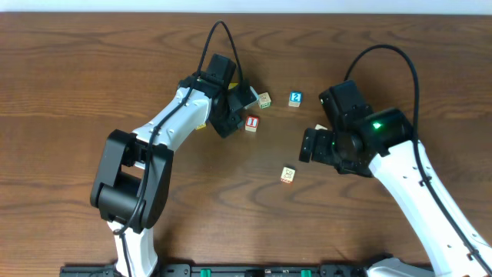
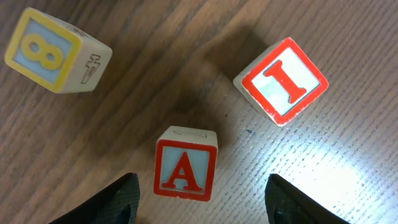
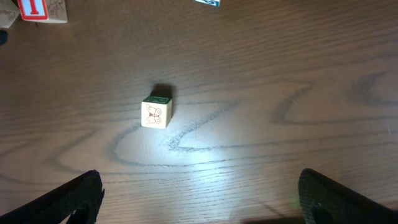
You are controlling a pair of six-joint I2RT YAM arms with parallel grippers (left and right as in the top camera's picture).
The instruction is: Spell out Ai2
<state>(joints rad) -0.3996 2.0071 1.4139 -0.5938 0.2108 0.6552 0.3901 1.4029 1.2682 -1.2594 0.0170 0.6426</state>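
On my brown wooden bench [image 1: 92,69], the red-edged wooden letter A block [image 2: 185,171] sits between the left jaws and touches neither. In the left wrist view, the red-edged wooden letter I block [image 2: 281,81] lies past it on the right. The yellow-edged wooden number 8 block [image 2: 56,50] lies past it on the left. From above, a green-edged wooden block [image 1: 264,100] sits between the I and the blue wooden number 2 block [image 1: 295,98]. The pale wooden butterfly block [image 1: 287,175] lies apart, in front of the right jaws.

We see our right gripper [image 3: 199,186] spread wide over the table [image 3: 298,74], both fingers well clear of a pale block [image 3: 156,113] bearing a small drawing. A red block [image 3: 40,9] sits at the top left edge.
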